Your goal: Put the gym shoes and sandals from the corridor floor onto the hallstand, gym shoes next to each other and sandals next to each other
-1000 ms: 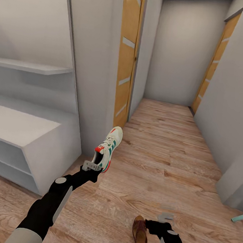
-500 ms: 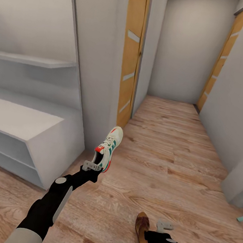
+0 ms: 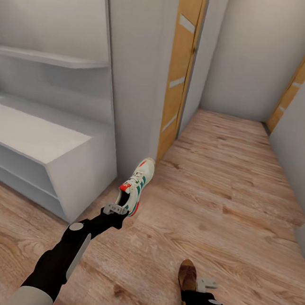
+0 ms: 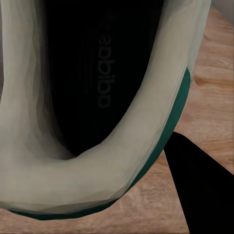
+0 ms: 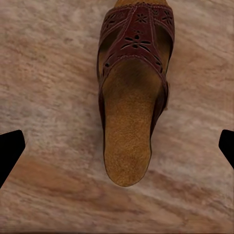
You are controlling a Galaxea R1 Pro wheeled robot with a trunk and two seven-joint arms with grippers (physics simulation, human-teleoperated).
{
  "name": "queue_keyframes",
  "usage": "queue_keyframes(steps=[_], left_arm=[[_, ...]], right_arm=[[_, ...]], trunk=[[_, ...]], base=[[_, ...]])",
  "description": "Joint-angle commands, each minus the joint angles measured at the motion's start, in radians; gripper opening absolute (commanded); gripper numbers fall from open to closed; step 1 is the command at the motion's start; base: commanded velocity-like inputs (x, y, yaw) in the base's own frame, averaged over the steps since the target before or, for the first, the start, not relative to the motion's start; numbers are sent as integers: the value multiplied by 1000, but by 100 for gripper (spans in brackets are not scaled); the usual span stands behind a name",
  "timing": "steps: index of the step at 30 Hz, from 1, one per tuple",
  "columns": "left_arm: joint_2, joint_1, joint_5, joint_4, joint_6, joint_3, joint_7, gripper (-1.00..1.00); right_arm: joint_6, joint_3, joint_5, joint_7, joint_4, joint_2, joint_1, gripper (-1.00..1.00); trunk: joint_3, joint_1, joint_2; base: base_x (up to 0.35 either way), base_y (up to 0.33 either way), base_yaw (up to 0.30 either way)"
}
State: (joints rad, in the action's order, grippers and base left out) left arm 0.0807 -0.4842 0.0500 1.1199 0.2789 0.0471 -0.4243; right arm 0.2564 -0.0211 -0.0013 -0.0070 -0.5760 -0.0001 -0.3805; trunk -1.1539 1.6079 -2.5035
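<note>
- Left gripper [image 3: 117, 209] pinches the gym shoe [image 3: 135, 185] by its heel, aloft, hallstand [image 3: 39, 141] at its ten o'clock.
- Right gripper [image 3: 206, 284]: fingers spread beside the sandal [image 3: 187, 286] on the corridor floor [image 3: 224, 190], likely readying a grasp.

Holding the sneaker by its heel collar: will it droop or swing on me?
The gym shoe probably stays stiff: it juts up from the left end effector without sagging. The heel-only grip may let it pivot if swung fast.

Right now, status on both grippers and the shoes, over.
Left gripper shut on gym shoe, held above floor. Right gripper open beside sandal, which lies flat. Hallstand to the left, bench bare, path clear.
</note>
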Motion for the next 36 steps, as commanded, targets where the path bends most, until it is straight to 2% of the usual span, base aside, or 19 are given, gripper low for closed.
queue_keyframes(steps=[1, 7, 12, 16, 25, 36], left_arm=[[1, -1, 4, 1, 5, -1, -5, -100], [1, -1, 4, 1, 5, -1, -5, -100], [1, -1, 3, 1, 5, -2, -5, -100], [1, -1, 3, 1, 5, -2, -5, -100], [1, -1, 2, 1, 5, -1, -5, -100], [1, -1, 2, 1, 3, -1, -5, -100]], right_arm=[[6, -1, -1, -1, -2, 0, 0, 100], [6, -2, -2, -1, -2, 0, 0, 100], [-147, -2, 4, -1, -2, 0, 0, 100], [-208, -4, 5, -1, -2, -2, 0, 100], [-223, -5, 7, -1, -2, -7, 0, 100], [-224, -6, 4, -1, -5, -9, 0, 100]], trunk=[[-6, 0, -1], [-39, 3, -2], [-57, 5, -3], [-57, 5, -3], [-59, 5, -3], [-118, 10, -6]], base=[[0, 0, 150], [0, 0, 70], [0, 0, 5], [0, 0, 0], [0, 0, 0], [0, 0, 0]])
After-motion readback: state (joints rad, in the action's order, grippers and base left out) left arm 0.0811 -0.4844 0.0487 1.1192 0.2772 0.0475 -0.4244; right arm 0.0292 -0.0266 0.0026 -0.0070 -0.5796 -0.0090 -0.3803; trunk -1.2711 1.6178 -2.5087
